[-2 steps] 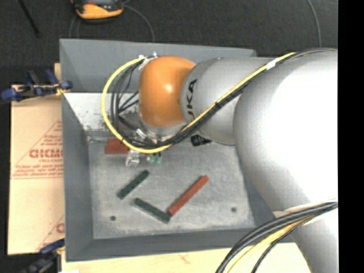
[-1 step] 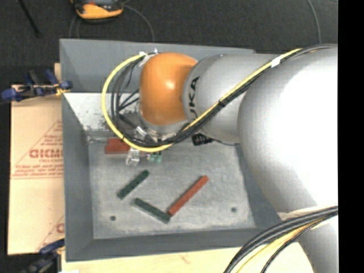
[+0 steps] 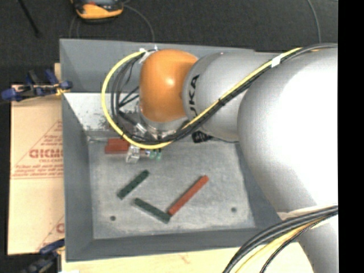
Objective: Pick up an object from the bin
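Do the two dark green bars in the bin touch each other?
Apart. The camera view shows grey bin floor between the upper green bar and the lower green bar.

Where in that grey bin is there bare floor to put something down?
Bare floor lies by the left wall below the red block, and right of the red bar. The middle is crowded: that bar, a green bar and a darker green bar. The arm hangs over the top.
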